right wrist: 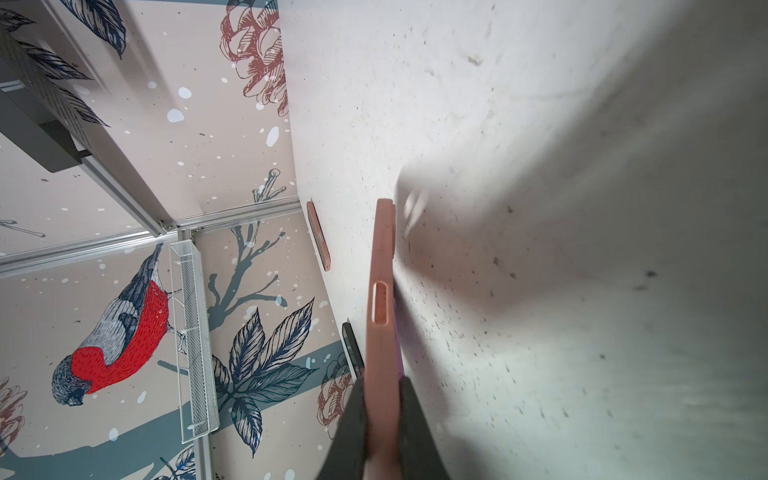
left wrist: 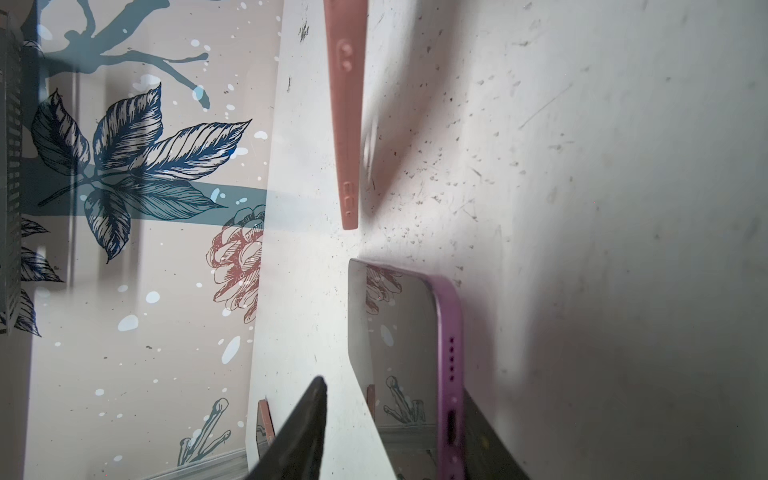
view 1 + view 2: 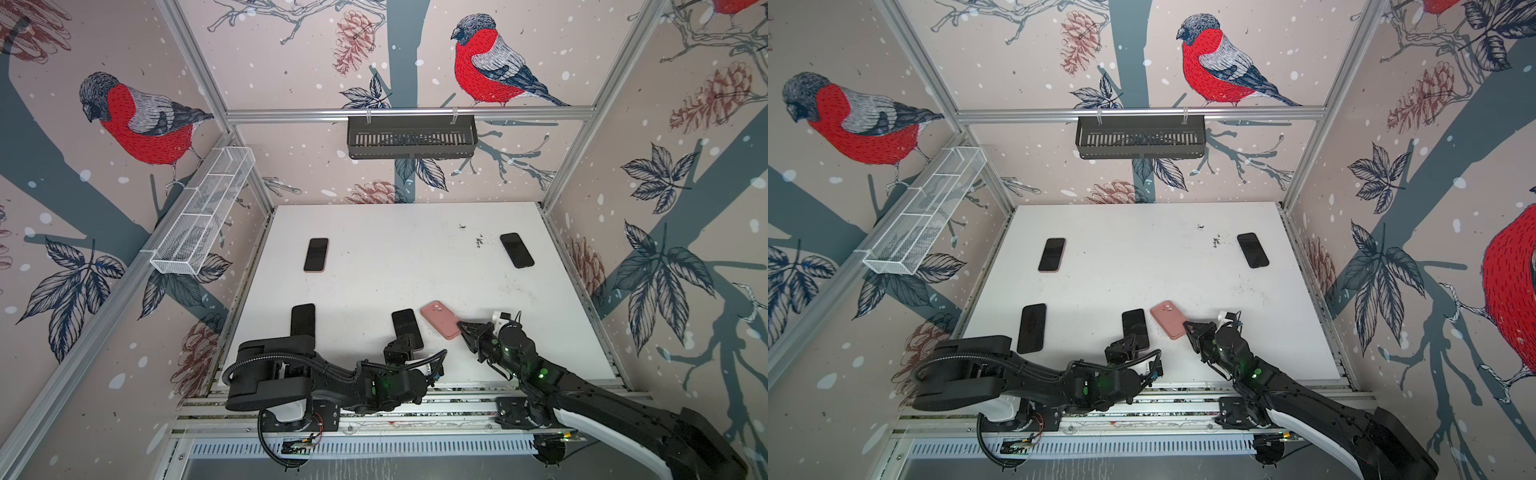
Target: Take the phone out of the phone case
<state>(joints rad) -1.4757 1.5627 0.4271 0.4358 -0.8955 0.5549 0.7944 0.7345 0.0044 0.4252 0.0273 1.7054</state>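
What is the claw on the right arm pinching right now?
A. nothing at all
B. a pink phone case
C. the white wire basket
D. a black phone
B: the right gripper is shut on the edge of the pink case, with one finger on each face of it.

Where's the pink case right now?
In both top views the case is front centre-right held above the table, just right of the front-middle phone. The right pincer is clamped on its near corner.
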